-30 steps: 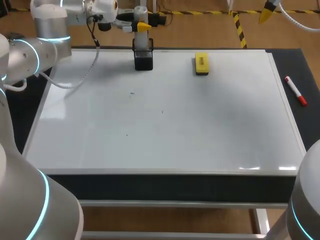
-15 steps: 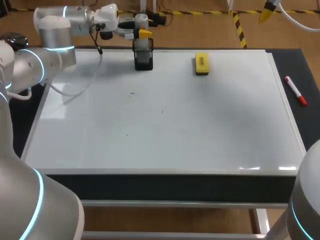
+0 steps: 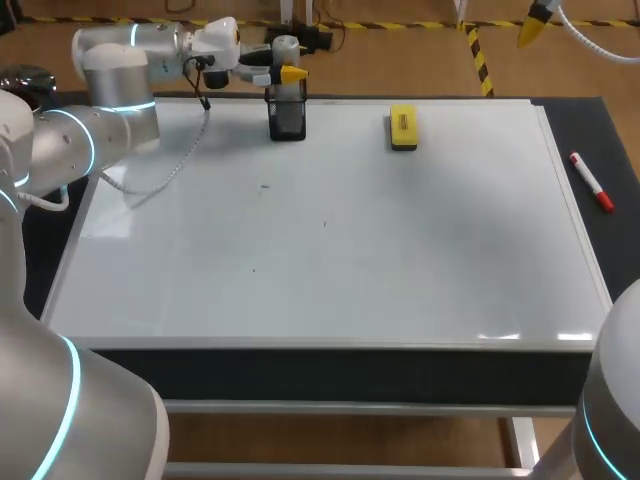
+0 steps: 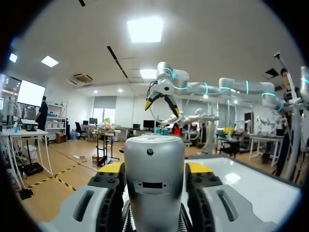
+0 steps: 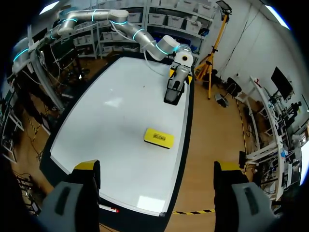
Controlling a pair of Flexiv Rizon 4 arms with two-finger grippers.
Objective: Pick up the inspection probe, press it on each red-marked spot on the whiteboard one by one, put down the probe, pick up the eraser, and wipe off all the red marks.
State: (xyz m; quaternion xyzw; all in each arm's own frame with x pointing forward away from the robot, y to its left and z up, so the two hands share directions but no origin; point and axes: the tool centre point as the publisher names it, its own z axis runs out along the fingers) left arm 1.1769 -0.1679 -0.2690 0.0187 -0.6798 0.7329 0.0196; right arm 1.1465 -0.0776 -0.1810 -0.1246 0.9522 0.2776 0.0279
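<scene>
I see the desk (image 3: pixel 612 125) covered by a dark mat, and a large rectangular whiteboard (image 3: pixel 400 260) lies flat on it, taking up nearly all of its top. The board is glossy white with a thin pale frame, and light reflects off it near the front edge. A few tiny dark specks sit left of the board's middle; I cannot tell their colour.

My left arm (image 3: pixel 110 90), smooth grey-white tubes with glowing cyan rings, comes in over the board's far left corner. Its gripper (image 4: pixel 154 169) is opening around the probe (image 3: pixel 285 47), with one yellow-tipped finger (image 4: pixel 112 167) on each side of it. The probe is a smooth silver metal cylinder with a rounded top. It stands upright with its long axis vertical, directly over the holder (image 3: pixel 287 118). I cannot tell whether its lower end rests inside.

The holder is a square black mesh cup standing at the board's far edge, left of the middle.

My right gripper (image 5: pixel 157 166) hangs high beyond the far right corner with its jaws spread wide, gripping nothing.

The eraser (image 3: pixel 403 128), a yellow block, lies flat near the far edge, right of the holder and well apart from it, with its long axis running far to near.

A thin white marker (image 3: pixel 591 182) with red ends lies slanted on the mat beside the board's right edge.
</scene>
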